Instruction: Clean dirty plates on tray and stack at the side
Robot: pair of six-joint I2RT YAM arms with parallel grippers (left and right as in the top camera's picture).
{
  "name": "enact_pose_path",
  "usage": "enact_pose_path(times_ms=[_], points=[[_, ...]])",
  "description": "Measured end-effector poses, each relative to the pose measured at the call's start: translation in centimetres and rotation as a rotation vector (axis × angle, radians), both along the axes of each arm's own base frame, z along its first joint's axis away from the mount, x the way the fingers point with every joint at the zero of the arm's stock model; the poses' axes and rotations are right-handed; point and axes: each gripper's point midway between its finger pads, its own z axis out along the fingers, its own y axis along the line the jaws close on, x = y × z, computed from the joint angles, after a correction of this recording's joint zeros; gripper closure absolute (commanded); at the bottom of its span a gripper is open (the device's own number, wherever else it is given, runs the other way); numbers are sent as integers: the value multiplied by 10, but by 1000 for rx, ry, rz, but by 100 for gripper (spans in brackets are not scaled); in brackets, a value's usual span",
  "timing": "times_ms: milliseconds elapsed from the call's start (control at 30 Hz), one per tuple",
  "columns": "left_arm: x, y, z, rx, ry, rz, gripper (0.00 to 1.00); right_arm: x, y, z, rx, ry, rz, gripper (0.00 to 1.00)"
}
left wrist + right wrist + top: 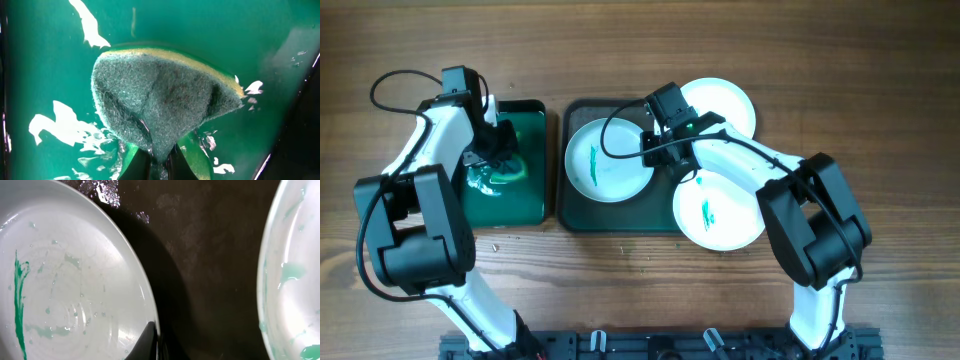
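1. The left claw [156,162] clenches a green-and-yellow scouring sponge [160,95], folding it above the black tray of bright green liquid, apparently to ready it for wiping.
2. The right claw [150,342], closed tight, pinches the rim of a round white shallow plate [65,280] streaked green, seemingly steadying it inside the large dark grey-green rectangular tray [210,255].
3. A second white plate [725,100] and a green-smeared third white plate [718,212] overlap that tray's right edge on the wooden counter [880,80].
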Motion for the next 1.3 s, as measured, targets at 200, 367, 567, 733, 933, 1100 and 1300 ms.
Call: enact_pose_path(times_ms=[200, 367, 567, 733, 933, 1100, 1300], points=[[-15, -4, 0, -19, 63, 38, 96, 0, 0, 0, 0, 0, 0, 96], [-30, -30, 28, -91, 79, 33, 96, -1, 1, 0, 6, 4, 2, 96], [-19, -101, 89, -162, -76, -55, 96, -8, 2, 0, 43, 57, 13, 96], [-21, -161, 74, -193, -41, -103, 96, -20, 1, -2, 44, 113, 23, 96], [-23, -183, 9, -133, 78, -97, 96, -21, 1, -2, 46, 119, 24, 96], [-22, -187, -6, -140, 112, -87, 96, -21, 2, -2, 50, 117, 25, 96], [-26, -221, -5, -353, 130, -273, 96, -20, 2, -3, 123, 134, 26, 96]])
